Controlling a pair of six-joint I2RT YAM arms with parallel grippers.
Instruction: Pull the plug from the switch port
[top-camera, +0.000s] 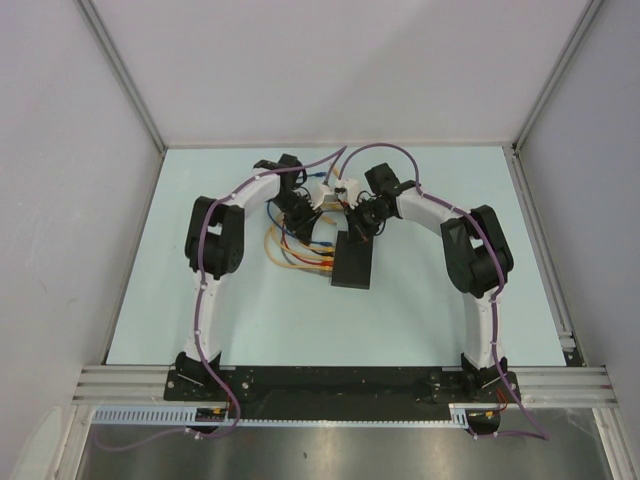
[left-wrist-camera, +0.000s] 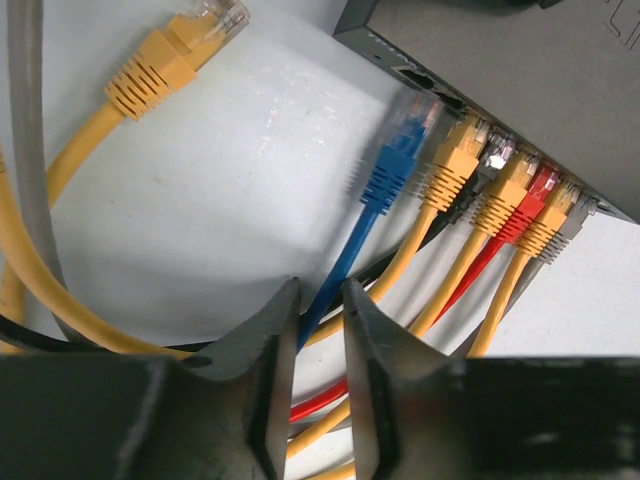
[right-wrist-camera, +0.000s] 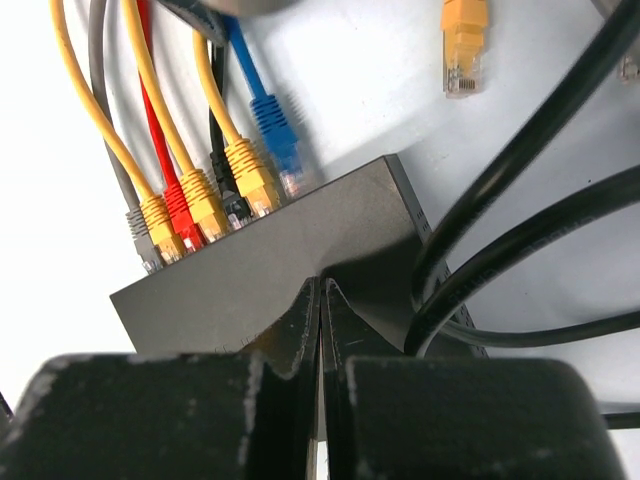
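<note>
My left gripper (left-wrist-camera: 321, 292) is closed down to a narrow slot around the blue cable (left-wrist-camera: 340, 255), a short way behind the blue plug (left-wrist-camera: 398, 160), and it seems to pinch the cable rather than the plug body. From my fingers the plug lies ahead and up to the right in the left wrist view. Its long axis points straight at the port edge of the switch (left-wrist-camera: 520, 70), which lies flat on the worktop (left-wrist-camera: 230, 200). The plug's clear tip sits right at the end port, beside a row of yellow, black and red neighbours, and it is too blurred for me to tell whether it is seated. My right gripper (right-wrist-camera: 320, 288) has its fingers pressed together with nothing between them, tips down on the switch's top face, apparently pinning it. I judge the pull should run back along the cable's line, away from the port edge, and my left arm is the one placed for it.
</note>
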